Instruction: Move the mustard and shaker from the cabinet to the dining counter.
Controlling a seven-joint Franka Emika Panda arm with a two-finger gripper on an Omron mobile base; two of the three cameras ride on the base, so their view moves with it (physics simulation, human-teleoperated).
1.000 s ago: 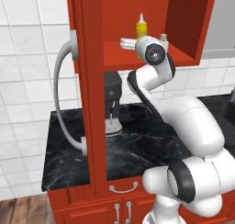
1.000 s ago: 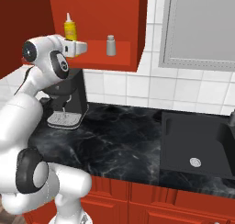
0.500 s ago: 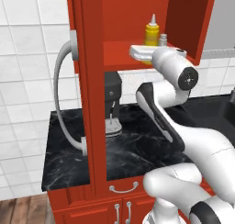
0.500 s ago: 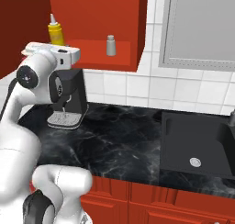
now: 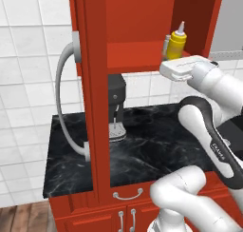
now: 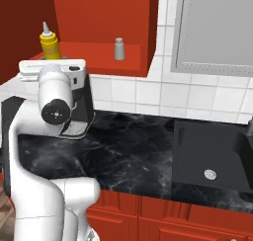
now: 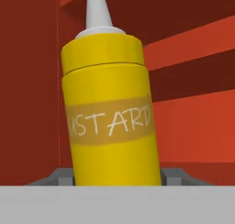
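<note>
The mustard (image 7: 110,103), a yellow squeeze bottle with a pale nozzle, stands upright between my two fingertips. My gripper (image 7: 117,177) is shut on its lower body. The mustard (image 5: 176,42) (image 6: 49,43) sits just above my white hand, at the front of the open red cabinet (image 5: 137,60) (image 6: 99,55). My gripper (image 5: 176,56) (image 6: 49,58) holds it from below and in front. The small grey shaker (image 6: 118,48) stands alone on the cabinet floor, farther right. A black marble countertop (image 5: 142,150) (image 6: 128,146) runs below; I cannot tell whether it is the dining counter.
The cabinet door (image 5: 92,83) stands open at the left, its curved silver handle (image 5: 64,107) sticking out. Under the cabinet is a dark coffee machine (image 5: 116,105) (image 6: 81,106). A black sink (image 6: 212,156) is set into the counter at the right, below a grey window panel (image 6: 217,27).
The mustard has come away from the back of the cabinet toward me with the hand, and slightly down. My arm has folded back. The shaker has stayed where it was.
</note>
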